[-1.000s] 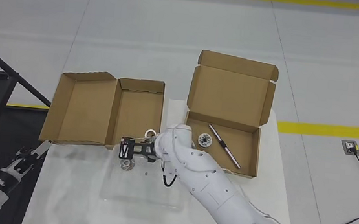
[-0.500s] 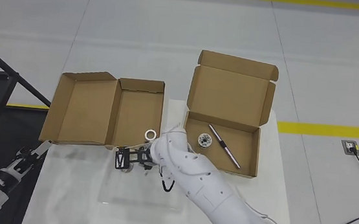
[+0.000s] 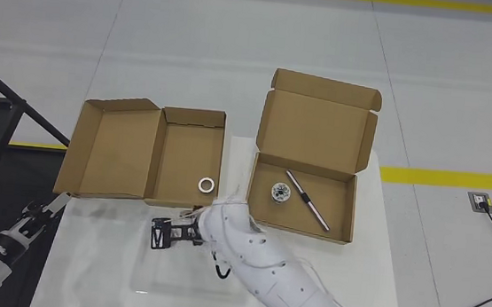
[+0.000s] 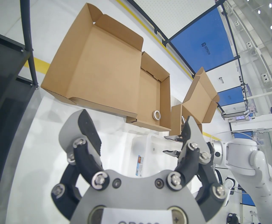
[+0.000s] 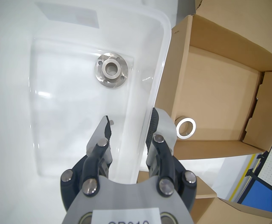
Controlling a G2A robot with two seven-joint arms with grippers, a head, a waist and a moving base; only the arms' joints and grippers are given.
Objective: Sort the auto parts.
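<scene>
A steel flange [image 5: 111, 70] with a hub and bolt holes lies in a clear plastic tray [image 5: 163, 53]. My right gripper [image 5: 129, 125] hangs open over that tray, a short way from the flange, with nothing between its fingers. In the top view it [image 3: 160, 234] sits just in front of the left cardboard box [image 3: 122, 146]. A silver ring [image 3: 206, 184] rests in that box's near right corner [image 5: 186, 128]. My left gripper [image 4: 136, 125] is open and empty at the table's left edge [image 3: 49, 208], apart from all parts.
The right cardboard box [image 3: 338, 218] holds a round bearing [image 3: 280, 192] and a thin metal rod [image 3: 306, 199]. Both boxes have their lids folded back. The clear tray [image 3: 149, 280] occupies the table's front middle. A black frame [image 3: 19, 105] stands off the left side.
My right gripper has moved away from the left box toward the table's front left, over the clear tray. The ring stays in the box. The left arm has not moved.
</scene>
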